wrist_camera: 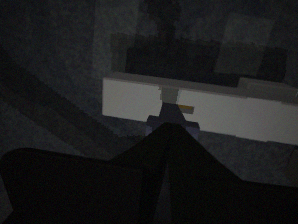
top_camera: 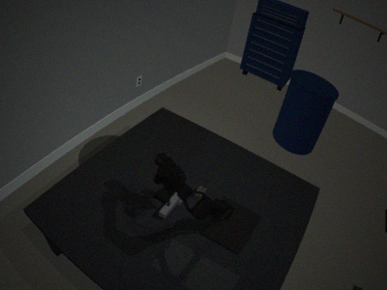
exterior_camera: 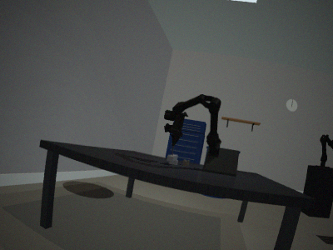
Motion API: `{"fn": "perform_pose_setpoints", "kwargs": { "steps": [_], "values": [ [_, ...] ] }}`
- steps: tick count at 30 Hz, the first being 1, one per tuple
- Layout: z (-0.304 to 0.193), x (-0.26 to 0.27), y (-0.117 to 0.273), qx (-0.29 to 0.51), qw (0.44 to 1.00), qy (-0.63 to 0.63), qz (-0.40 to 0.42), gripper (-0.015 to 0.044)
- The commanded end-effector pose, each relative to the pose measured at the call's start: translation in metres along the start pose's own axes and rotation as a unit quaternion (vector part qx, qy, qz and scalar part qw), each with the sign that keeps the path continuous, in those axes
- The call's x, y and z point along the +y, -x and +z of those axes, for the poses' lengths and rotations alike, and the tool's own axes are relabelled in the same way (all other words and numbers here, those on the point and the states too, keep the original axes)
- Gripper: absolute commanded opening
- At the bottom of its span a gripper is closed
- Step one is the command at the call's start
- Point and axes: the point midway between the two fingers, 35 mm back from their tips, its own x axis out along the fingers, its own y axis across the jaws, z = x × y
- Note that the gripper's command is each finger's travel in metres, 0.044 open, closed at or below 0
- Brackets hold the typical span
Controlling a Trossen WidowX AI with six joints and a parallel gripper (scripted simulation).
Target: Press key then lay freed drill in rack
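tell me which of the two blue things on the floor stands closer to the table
The round blue barrel; the boxy one with pale horizontal lines stands farther back.

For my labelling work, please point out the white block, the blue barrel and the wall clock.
White block (top_camera: 168, 206) (wrist_camera: 131, 100): top and wrist views, pale face.
Blue barrel (top_camera: 304, 116): top view, side wall.
Wall clock (exterior_camera: 291, 105): exterior view, round face.

One dark table (top_camera: 218, 150) (exterior_camera: 137, 164) is standing in the middle, with one blue slatted cabinet (top_camera: 273, 45) (exterior_camera: 192, 135) and one blue barrel (top_camera: 305, 113) rising at the far right, and two robot arms are showing, one near (top_camera: 171, 176) (exterior_camera: 214, 121), one right (exterior_camera: 324, 152).
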Motion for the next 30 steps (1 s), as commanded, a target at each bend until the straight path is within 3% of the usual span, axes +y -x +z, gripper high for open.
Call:
{"fn": "perform_pose_setpoints", "kwargs": {
  "steps": [1, 30],
  "values": [
    [-0.008, 0.001, -0.016, 0.024, 1.000, -0.001, 0.007, 0.0000],
    [-0.009, 0.002, -0.027, 0.024, 1.000, -0.001, 0.007, 0.0000]
  ]
}}
